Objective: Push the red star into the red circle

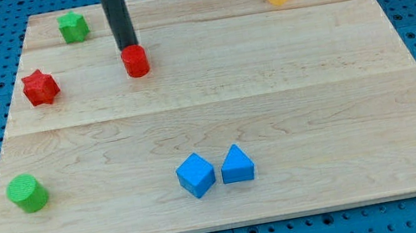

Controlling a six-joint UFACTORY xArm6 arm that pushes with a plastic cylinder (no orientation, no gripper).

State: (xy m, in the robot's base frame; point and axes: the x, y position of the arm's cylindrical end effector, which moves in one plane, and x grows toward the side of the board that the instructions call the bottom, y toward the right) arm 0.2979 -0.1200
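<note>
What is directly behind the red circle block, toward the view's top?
My tip, the dark rod's lower end, stands right behind the red circle block. Whether they touch cannot be told; the rod covers the wooden board behind it.

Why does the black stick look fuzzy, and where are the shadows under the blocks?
In the camera view, the light is soft and even, so the red circle, the red star and the blue blocks cast only faint, small shadows; my tip, just above the red circle, looks slightly soft along its edges; the wooden board shows no strong glare.
</note>
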